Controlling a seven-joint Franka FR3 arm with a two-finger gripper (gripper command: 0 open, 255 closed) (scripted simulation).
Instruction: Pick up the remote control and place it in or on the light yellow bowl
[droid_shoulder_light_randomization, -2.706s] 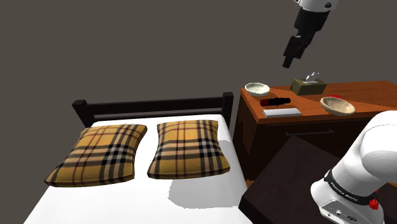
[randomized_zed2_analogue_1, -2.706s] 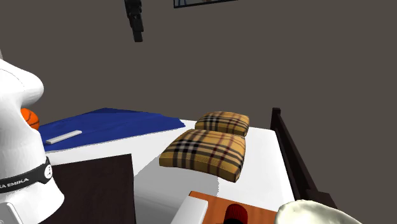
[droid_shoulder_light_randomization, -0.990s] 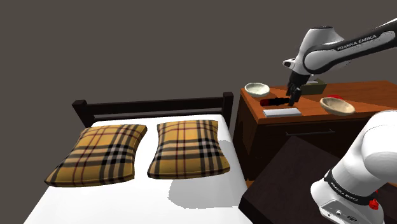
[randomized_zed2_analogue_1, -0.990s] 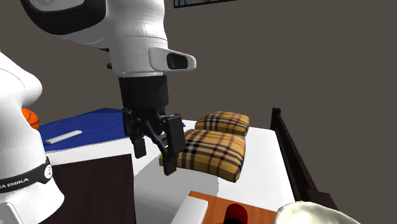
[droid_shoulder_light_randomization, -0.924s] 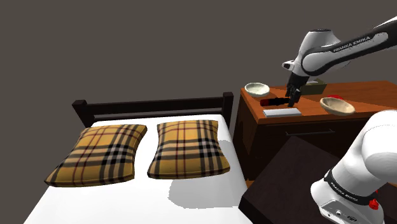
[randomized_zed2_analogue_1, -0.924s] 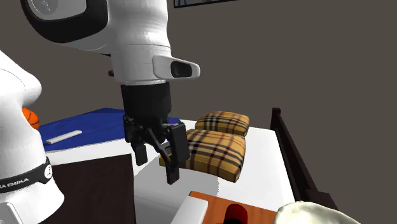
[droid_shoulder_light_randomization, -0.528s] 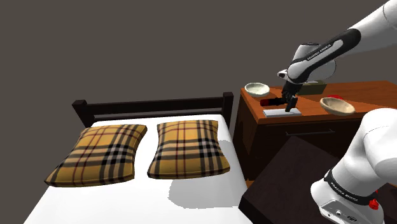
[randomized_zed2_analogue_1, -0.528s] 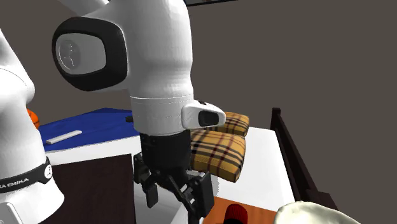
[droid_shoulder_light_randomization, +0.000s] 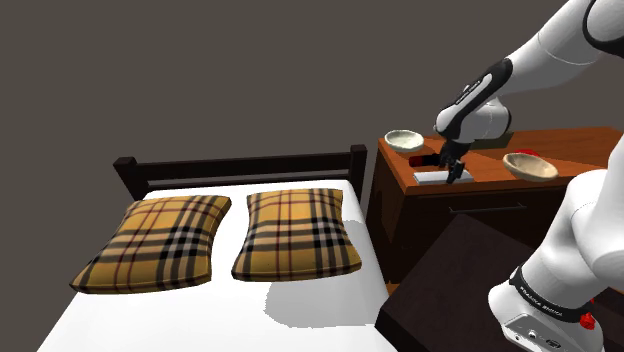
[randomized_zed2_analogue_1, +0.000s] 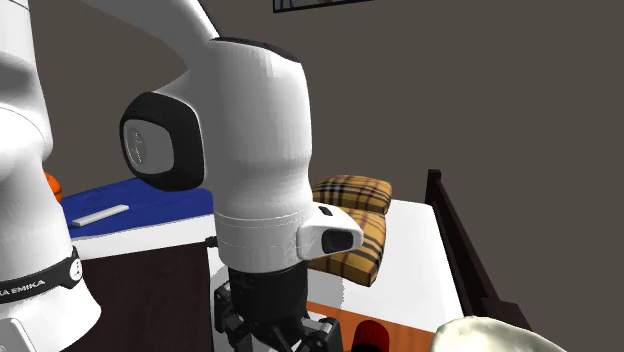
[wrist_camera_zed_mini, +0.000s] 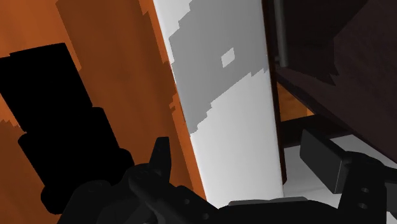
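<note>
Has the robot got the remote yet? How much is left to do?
Not yet. Reaching looks done: the open gripper sits around the white remote on the orange-brown nightstand, fingers either side, not squeezing. Still left: grip it, lift it, and put it in the light yellow bowl.

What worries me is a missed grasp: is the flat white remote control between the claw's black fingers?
Yes: the fingers of the claw stand apart, the flat white remote control between them.

The white arm (randomized_zed2_analogue_1: 255, 160) stands large at the centre, its black gripper (randomized_zed2_analogue_1: 268, 335) at 6 o'clock by an orange tabletop (randomized_zed2_analogue_1: 330, 316), with plaid pillows (randomized_zed2_analogue_1: 352, 225) at 3 o'clock on a white bed (randomized_zed2_analogue_1: 420, 250) and a blue blanket (randomized_zed2_analogue_1: 150, 195) at 9 o'clock.
</note>
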